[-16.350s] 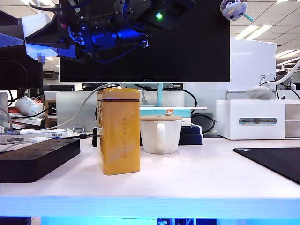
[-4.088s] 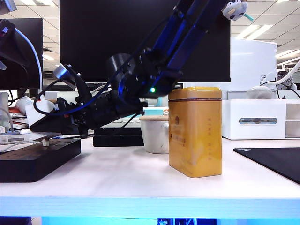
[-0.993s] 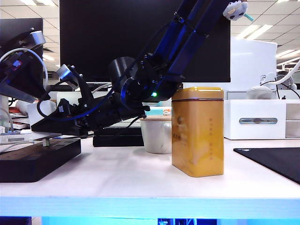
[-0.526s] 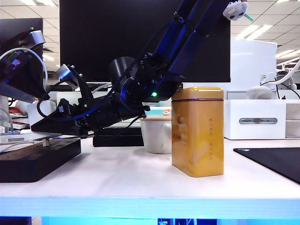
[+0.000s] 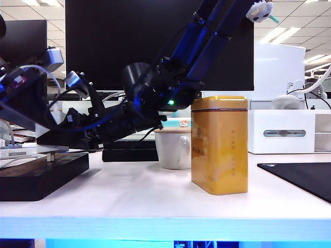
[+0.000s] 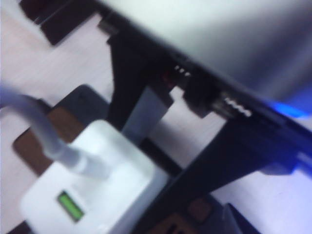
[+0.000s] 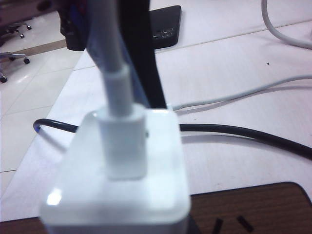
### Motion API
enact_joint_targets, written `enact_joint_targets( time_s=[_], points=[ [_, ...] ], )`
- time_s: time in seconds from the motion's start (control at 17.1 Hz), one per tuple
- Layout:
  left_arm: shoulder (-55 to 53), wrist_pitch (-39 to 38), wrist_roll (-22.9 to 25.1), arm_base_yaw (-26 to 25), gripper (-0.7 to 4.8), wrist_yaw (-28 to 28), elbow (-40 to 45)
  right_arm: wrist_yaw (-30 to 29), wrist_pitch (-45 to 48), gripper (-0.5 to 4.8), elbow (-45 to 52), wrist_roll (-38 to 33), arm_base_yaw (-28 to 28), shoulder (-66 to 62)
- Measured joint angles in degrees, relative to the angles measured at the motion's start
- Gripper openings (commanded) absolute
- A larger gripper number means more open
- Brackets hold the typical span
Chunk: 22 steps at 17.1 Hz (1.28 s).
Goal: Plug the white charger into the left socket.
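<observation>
A yellow tin (image 5: 219,144) and white mug (image 5: 173,147) stand mid-frame on the pale table (image 5: 155,199), monitor (image 5: 160,44) behind. The right gripper (image 5: 54,139) grips the white charger (image 7: 117,170) over the power strip (image 5: 36,173), lower left. The left gripper (image 5: 23,95), upper left, is spread open.

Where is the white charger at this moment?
The white charger is at the far left of the exterior view, over the black power strip, with the right gripper beside it.
</observation>
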<state>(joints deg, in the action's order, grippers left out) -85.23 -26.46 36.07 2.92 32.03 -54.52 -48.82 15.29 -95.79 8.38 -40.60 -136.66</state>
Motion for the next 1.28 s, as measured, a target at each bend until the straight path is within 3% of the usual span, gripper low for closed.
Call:
enact_joint_targets(
  time_s=[0.53,1.28],
  points=[
    [0.1,-0.4,0.0,-1.4,4.79,-0.3,-1.2,0.3,-1.1,-0.01,-0.1,0.9,0.5,0.3],
    [0.7,-0.2,-2.4,-3.0,4.79,-0.6,-4.9,0.2,-1.9,-0.01,0.0,8.6,0.6,0.5]
  ],
)
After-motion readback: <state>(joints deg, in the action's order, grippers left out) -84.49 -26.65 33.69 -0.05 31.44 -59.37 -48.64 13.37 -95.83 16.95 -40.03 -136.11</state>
